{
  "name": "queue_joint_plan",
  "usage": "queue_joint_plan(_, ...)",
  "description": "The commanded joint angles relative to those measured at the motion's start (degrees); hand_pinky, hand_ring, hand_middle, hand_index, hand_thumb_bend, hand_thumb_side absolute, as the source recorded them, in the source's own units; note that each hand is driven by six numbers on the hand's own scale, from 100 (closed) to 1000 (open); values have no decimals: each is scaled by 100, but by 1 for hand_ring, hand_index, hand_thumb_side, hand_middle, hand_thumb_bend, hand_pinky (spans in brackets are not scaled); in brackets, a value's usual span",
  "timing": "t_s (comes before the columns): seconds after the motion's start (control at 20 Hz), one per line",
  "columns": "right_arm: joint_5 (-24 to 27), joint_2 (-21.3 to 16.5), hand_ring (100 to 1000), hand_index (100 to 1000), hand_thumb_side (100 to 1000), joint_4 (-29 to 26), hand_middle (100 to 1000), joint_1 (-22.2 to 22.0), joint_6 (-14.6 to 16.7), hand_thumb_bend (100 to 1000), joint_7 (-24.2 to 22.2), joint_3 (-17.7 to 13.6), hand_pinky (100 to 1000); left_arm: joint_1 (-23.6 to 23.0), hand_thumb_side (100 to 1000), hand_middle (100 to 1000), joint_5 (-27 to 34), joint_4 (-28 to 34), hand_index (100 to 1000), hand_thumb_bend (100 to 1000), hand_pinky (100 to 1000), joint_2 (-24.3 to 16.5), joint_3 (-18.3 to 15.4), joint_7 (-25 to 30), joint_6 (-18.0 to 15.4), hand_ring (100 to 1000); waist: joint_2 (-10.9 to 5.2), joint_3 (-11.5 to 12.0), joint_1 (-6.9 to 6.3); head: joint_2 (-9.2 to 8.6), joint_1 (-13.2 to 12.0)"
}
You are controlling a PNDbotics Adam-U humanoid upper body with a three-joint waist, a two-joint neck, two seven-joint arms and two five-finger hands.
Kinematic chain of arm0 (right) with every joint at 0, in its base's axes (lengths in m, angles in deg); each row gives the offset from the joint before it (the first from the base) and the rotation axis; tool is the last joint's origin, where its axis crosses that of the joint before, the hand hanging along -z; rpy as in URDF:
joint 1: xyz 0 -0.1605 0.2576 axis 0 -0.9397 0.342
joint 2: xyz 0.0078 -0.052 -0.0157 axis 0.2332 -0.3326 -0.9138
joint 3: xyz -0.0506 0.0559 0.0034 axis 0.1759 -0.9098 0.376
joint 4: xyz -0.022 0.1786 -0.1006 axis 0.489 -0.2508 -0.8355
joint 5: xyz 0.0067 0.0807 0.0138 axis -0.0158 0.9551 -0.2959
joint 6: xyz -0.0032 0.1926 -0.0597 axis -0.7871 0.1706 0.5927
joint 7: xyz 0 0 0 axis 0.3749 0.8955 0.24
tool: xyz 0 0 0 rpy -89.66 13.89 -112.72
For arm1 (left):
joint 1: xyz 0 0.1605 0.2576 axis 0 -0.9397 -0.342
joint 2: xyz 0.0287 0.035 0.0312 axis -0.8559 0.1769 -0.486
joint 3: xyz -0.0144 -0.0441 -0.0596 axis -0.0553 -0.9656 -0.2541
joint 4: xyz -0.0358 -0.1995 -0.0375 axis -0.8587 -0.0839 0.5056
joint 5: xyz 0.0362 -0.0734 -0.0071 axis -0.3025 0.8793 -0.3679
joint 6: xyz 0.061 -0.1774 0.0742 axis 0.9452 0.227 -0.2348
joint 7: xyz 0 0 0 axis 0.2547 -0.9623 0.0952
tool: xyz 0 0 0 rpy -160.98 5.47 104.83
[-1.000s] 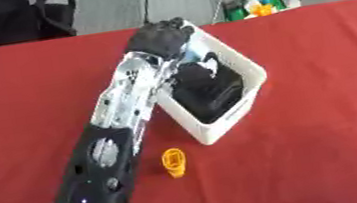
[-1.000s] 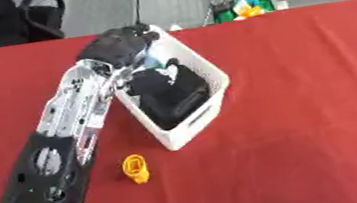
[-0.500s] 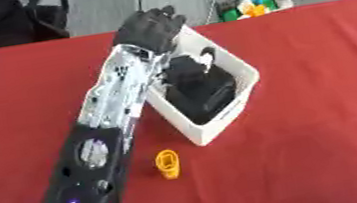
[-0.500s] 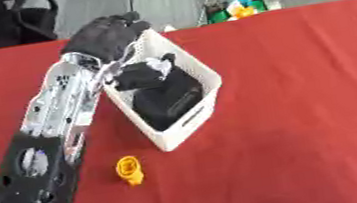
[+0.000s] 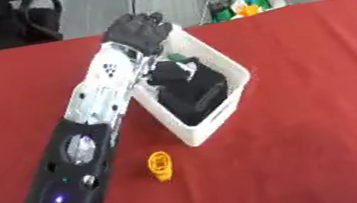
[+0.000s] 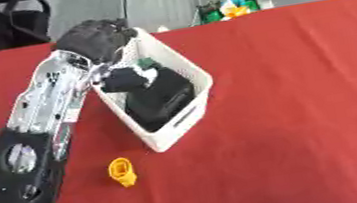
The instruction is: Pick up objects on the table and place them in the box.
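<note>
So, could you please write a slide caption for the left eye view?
Left hand above the far corner of the white box of dark items; a small orange object lies on the red table.

Grey floor [image 5: 105, 3] beyond red table [image 5: 323, 102]

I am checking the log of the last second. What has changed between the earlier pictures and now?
The left hand has barely moved and is still above the white box, at its far corner. I cannot tell whether it let anything go. The box, the dark things inside and the small yellow thing on the table stayed.
</note>
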State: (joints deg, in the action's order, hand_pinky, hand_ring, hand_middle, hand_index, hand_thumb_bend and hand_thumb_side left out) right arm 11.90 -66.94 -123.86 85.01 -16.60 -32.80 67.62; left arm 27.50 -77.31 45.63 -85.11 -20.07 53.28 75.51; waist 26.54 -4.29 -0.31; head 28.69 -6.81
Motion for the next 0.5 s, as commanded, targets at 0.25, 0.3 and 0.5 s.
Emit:
queue_joint_plan(0.25, 25, -121, 771, 736, 992, -132, 616, 7, 12, 155, 7, 7, 777, 113, 1000, 1000, 109, 153, 1000, 292, 1000, -71, -74, -30, 87, 1000, -136, -6, 30, -26, 13)
queue_joint_plan(0.3, 30, -122, 771, 736, 992, -132, 616, 11, 13, 154, 10, 7, 777, 106, 1000, 1000, 139, 178, 1000, 271, 1000, -69, -69, -48, 94, 1000, -137, -6, 35, -34, 10)
queue_joint_plan(0.5, 53, -124, 771, 736, 994, -132, 616, 19, 36, 145, 36, -1, 777, 79, 1000, 1000, 525, 696, 1000, 100, 1000, -51, -102, -472, 204, 1000, -143, -2, 62, -51, -43)
